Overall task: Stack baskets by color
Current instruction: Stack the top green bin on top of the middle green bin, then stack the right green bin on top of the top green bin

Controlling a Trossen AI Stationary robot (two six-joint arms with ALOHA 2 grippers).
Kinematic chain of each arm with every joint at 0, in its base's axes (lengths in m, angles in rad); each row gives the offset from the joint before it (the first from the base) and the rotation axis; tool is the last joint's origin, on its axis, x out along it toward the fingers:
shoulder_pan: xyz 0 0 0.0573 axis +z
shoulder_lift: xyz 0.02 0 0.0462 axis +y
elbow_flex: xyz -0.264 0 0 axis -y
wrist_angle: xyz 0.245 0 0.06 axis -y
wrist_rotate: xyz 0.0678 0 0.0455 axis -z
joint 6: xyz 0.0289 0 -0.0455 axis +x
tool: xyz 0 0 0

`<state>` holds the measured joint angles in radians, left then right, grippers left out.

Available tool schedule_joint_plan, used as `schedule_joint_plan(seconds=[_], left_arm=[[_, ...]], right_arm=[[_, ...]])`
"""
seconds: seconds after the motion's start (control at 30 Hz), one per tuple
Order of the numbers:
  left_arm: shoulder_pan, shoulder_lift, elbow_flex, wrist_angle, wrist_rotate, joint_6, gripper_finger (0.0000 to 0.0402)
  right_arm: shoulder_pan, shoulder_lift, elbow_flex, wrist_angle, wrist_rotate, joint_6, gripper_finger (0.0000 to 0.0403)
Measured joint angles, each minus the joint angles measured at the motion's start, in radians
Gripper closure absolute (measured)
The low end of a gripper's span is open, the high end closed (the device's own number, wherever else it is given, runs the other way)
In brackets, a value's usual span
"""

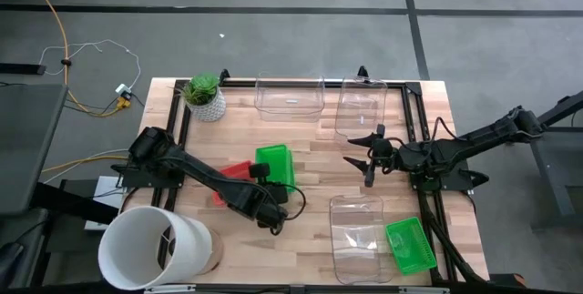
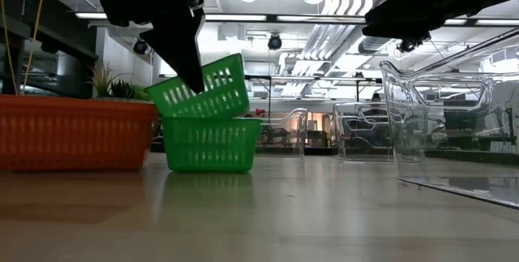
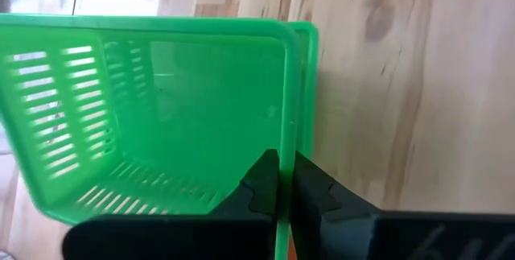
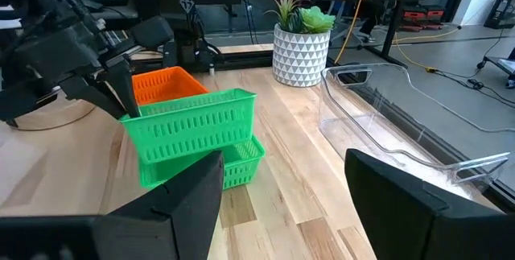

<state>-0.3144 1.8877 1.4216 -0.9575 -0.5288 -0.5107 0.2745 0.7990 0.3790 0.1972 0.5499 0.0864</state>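
Note:
Two bright green baskets sit mid-table. The upper green basket (image 2: 203, 88) is tilted, its bottom in the lower green basket (image 2: 211, 144), which stands on the table. My left gripper (image 3: 283, 163) is shut on the upper one's wall; in the high view it (image 1: 276, 208) is at that basket's near end. A red basket (image 1: 235, 177) stands on the table just left of them. Another green basket (image 1: 410, 245) lies near the front right beside a clear tub (image 1: 355, 238). My right gripper (image 1: 367, 151) hovers open at mid-right, holding nothing. My left gripper pinches the upper green basket's end wall at its rim (image 3: 282, 131), one finger inside the basket and one outside. The fingers slant down from the table's near left. The basket is tilted, with its bottom resting in the lower green basket (image 3: 311, 51).
Two more clear tubs (image 1: 290, 96) (image 1: 361, 107) stand along the far edge. A potted plant (image 1: 205, 96) is at the far left corner, and a big white bucket (image 1: 155, 248) at the near left. Bare wood lies between the green stack and the right tubs.

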Motion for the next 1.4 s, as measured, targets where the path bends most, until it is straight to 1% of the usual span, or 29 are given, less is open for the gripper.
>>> schedule_joint_plan(seconds=[0.1, 0.3, 0.43, 0.6, 0.8, 0.93, 1.1, 1.2, 1.27, 1.4], left_arm=[[0.01, 0.0, 0.0, -0.009, 0.024, 0.02, 0.0401], [0.022, 0.0, 0.0, -0.011, 0.027, 0.07, 0.04], [0.022, 0.0, 0.0, -0.011, 0.028, 0.103, 0.0391], [0.022, 0.0, 0.0, -0.011, 0.027, 0.118, 0.0362], [0.022, 0.0, 0.0, -0.011, 0.021, 0.14, 0.0308], [0.023, 0.0, 0.011, -0.032, -0.015, 0.171, 0.0272], [0.026, -0.003, 0.095, -0.135, -0.041, 0.207, 0.0242], [0.026, -0.025, 0.131, -0.165, -0.054, 0.239, 0.0236], [0.026, -0.057, 0.131, -0.17, -0.087, 0.253, 0.0235], [0.026, -0.149, 0.087, -0.146, -0.165, 0.232, 0.0236]], right_arm=[[0.0, 0.0, 0.0, -0.002, 0.0, 0.0, 0.0155], [0.0, 0.0, 0.0, -0.01, 0.0, 0.0, 0.0155], [0.0, 0.0, 0.0, -0.03, 0.014, 0.0, 0.0155], [0.0, 0.0, 0.0, -0.038, 0.05, 0.0, 0.0155], [0.0, 0.0, 0.0, -0.039, 0.05, 0.001, 0.0155], [0.0, 0.0, 0.0, -0.039, 0.05, 0.002, 0.0155], [0.0, 0.0, 0.0, -0.038, 0.049, 0.003, 0.0155], [0.0, 0.0, 0.0, -0.038, 0.049, 0.012, 0.0155], [0.0, 0.0, 0.0, -0.038, 0.049, 0.02, 0.0155], [0.0, 0.0, 0.0, -0.041, 0.044, 0.022, 0.0155]])
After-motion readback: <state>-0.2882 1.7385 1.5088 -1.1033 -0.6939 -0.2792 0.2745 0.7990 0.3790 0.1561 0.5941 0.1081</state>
